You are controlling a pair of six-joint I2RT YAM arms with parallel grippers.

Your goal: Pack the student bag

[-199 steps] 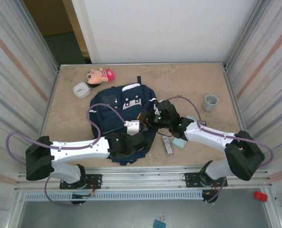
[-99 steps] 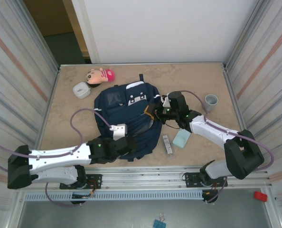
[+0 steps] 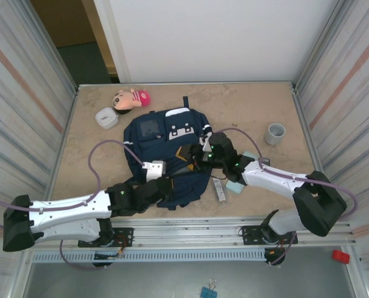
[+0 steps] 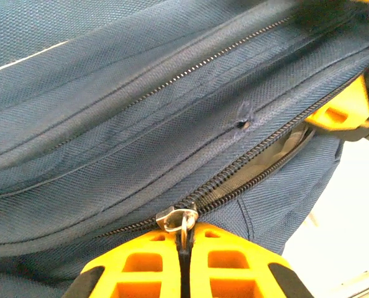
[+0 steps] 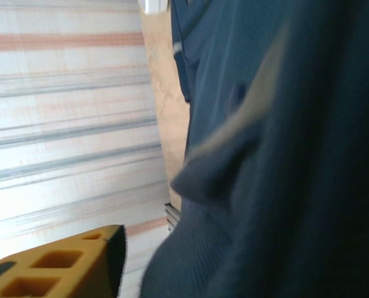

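student bag (image 3: 163, 133) | left jaws pinching zipper pull (image 4: 175, 218), arm outstretched | right jaws by opening, state unclear

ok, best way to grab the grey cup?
Pinch the cup by its wall, one gripper finger inside the rim, coming straight down from above. It stands upright with its mouth open upward, apart from the other items.

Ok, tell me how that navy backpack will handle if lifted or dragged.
The student bag looks floppy: its fabric creases and sags around the part-open zipper. It lies flat, so it probably drags rather than rolls. Lifted by the zipper pull alone, it would likely droop.
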